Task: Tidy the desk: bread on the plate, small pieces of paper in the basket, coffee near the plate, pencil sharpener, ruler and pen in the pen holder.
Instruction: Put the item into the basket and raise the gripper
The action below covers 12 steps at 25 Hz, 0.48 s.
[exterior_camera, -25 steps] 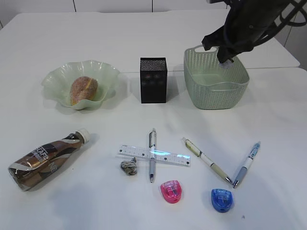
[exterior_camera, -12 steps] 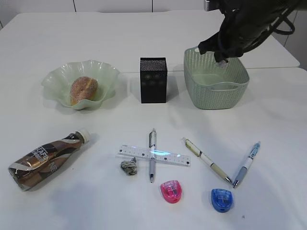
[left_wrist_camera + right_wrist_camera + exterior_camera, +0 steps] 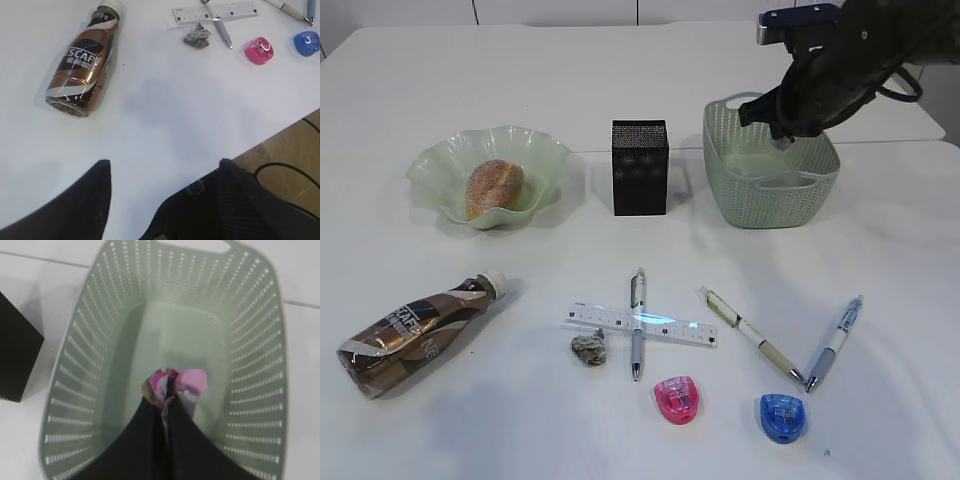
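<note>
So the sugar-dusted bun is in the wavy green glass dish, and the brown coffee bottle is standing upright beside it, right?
Not quite. The sugar-dusted bun is in the wavy green glass dish, but the brown coffee bottle is lying on its side, out on the white table in front of the dish. The exterior view shows it.

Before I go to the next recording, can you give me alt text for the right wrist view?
The right claw, shut on a crumpled pink and white scrap of paper, hangs over the inside of the pale green basket, whose floor is otherwise bare. A corner of the black pen holder shows at the left edge on the white desk.
</note>
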Available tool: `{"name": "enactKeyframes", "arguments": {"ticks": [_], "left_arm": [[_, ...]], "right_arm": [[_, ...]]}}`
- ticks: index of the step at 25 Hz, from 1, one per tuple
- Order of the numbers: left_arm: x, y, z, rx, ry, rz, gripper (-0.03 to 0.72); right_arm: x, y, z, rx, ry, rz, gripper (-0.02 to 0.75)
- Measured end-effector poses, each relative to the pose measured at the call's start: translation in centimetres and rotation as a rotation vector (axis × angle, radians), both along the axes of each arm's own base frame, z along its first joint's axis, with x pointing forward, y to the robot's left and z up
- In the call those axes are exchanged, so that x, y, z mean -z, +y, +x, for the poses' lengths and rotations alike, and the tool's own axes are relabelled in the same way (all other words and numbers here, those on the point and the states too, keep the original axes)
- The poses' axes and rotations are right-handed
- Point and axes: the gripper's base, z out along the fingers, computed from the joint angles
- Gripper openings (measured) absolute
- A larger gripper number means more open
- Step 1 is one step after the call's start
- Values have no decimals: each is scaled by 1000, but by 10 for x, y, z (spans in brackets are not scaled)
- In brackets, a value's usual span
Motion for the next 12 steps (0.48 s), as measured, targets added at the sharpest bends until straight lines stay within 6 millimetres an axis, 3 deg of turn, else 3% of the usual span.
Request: {"name": "enactKeyframes", "arguments": {"ticks": [5,12], "left_arm": [[0,0,0,0,0,0,468],[0,0,0,0,0,0,468]], "right_arm": [[17,2,8,-7,-21,7,28],[21,3,13,-14,-61,16,41]]}}
